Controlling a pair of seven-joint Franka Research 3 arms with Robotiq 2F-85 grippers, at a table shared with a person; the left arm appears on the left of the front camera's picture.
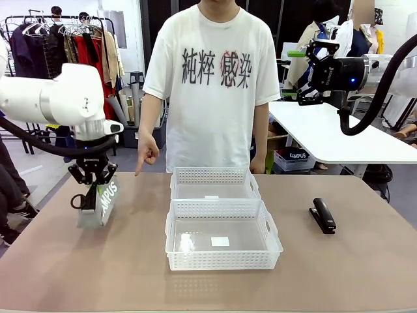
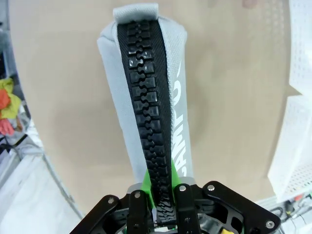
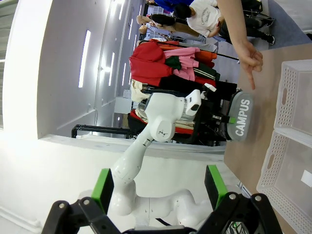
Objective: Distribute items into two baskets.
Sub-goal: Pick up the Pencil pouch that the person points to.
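The grey "CAMPUS" pouch (image 1: 103, 203) stands on edge at the table's left, zipper side up, and I cannot tell whether its lower edge touches the table. My left gripper (image 1: 93, 188) is shut on its top edge. In the left wrist view the gripper (image 2: 161, 197) pinches the black zipper of the pouch (image 2: 114, 92). The black stapler (image 1: 322, 216) lies at the right of the table. Two white lattice baskets sit mid-table, the far one (image 1: 212, 175) behind the near one (image 1: 221, 259). My right gripper (image 1: 305, 73) hangs high at the right, open and holding nothing (image 3: 158, 187).
A person stands at the far side, one hand (image 1: 147, 155) pointing down at the table just left of the far basket. In the right wrist view that hand (image 3: 251, 59) is beside the pouch (image 3: 242, 117). A white table (image 1: 339, 140) stands behind at the right.
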